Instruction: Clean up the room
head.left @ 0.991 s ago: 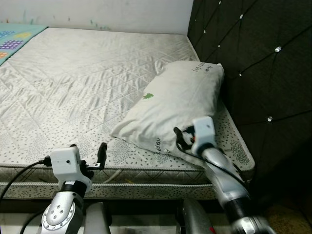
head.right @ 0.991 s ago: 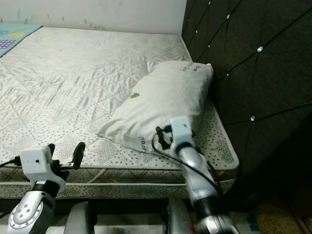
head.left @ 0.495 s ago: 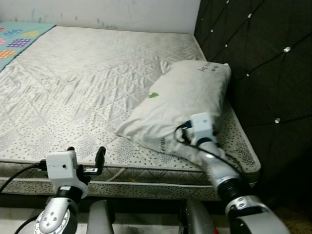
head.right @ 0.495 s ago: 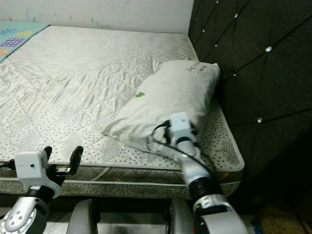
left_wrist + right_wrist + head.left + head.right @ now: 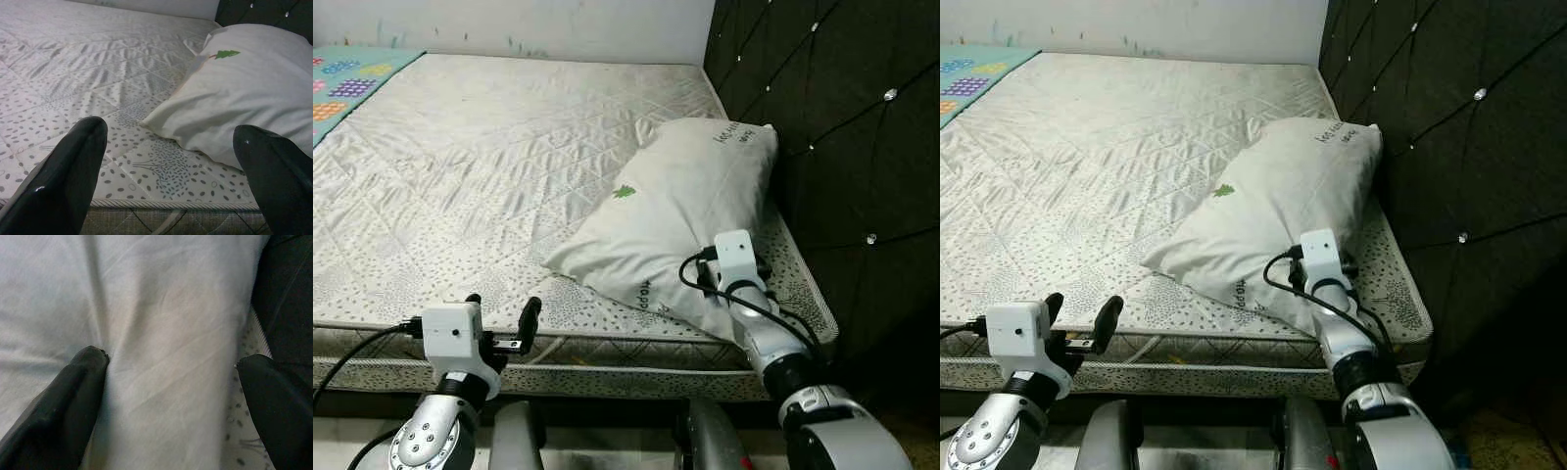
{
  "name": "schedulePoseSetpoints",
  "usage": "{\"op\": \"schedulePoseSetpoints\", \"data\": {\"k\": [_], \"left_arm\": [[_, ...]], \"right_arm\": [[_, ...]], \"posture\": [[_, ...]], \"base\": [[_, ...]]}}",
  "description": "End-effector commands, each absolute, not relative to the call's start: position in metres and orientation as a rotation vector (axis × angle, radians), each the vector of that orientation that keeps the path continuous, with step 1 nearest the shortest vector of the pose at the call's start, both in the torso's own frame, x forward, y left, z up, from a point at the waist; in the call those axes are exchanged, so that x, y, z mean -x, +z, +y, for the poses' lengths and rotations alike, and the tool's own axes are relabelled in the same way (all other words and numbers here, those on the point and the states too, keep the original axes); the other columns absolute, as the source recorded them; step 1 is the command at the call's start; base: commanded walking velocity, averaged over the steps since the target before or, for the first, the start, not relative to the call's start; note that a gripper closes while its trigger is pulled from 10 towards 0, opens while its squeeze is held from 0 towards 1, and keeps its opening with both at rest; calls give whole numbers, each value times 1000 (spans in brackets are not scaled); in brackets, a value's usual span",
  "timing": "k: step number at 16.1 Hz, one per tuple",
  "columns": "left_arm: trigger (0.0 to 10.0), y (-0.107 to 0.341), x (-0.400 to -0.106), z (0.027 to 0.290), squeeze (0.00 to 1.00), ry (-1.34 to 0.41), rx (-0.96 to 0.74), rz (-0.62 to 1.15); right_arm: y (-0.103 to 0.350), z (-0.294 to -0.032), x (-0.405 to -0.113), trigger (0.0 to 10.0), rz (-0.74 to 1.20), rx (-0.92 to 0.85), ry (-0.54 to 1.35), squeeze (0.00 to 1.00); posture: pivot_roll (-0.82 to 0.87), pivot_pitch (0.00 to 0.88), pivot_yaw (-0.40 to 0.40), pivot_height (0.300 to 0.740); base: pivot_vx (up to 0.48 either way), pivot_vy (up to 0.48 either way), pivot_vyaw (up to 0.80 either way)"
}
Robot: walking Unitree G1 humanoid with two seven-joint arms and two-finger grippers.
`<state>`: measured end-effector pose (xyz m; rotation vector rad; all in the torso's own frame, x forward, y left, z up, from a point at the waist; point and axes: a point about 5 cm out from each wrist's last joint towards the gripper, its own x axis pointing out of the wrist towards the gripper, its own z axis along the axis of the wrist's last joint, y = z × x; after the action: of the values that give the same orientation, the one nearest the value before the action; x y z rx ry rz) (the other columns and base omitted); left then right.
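Note:
A white pillow [image 5: 675, 211] with a small green tree print lies at an angle on the bed's right side, against the dark headboard. My right gripper [image 5: 168, 363] is at the pillow's near corner, open. One finger [image 5: 78, 382] presses into the fabric, the other finger [image 5: 271, 391] stands beside the pillow's edge over the mattress. My left gripper [image 5: 502, 305] hovers open at the bed's front edge, left of the pillow, holding nothing. In the left wrist view the pillow [image 5: 244, 93] lies ahead of the spread fingers.
The bare quilted mattress [image 5: 480, 147] stretches wide to the left and back. A tufted black headboard [image 5: 842, 108] stands close on the right. A colourful play mat [image 5: 352, 73] lies at the far left, by the white wall.
The camera swung slightly a second ago. Since then my right gripper has slid a little to the right along the pillow's near corner. The left gripper has drifted slightly right.

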<state>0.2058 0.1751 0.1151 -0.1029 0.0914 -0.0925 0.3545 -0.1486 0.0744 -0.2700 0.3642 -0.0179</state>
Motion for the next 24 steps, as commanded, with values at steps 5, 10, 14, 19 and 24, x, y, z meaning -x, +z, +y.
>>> {"op": "schedulePoseSetpoints", "data": {"k": [5, 10, 14, 19, 24], "left_arm": [[10000, 117, -214, 169, 0, -131, 111, 79], [10000, 120, -222, 171, 0, -122, 105, 56], [10000, 119, -221, 170, 0, -116, 109, 54], [10000, 120, -226, 167, 0, -133, 110, 45], [10000, 119, -226, 168, 0, -127, 105, 41]], "right_arm": [[47, -117, -336, 0, 525, 131, 86, 0], [48, -96, -336, 0, 558, 63, 122, 0], [47, -94, -334, 0, 586, 41, 112, 0], [36, -95, -330, 0, 642, 38, 73, 0], [31, -93, -327, 0, 670, -9, 57, 0]], "posture": [[91, 24, -29, 553], [102, 0, -36, 553], [102, 0, -37, 553], [99, 0, -29, 553], [110, 0, -34, 553]], "base": [[0, 0, 0], [0, 0, 0], [0, 0, 0], [0, 0, 0], [0, 0, 0]]}}
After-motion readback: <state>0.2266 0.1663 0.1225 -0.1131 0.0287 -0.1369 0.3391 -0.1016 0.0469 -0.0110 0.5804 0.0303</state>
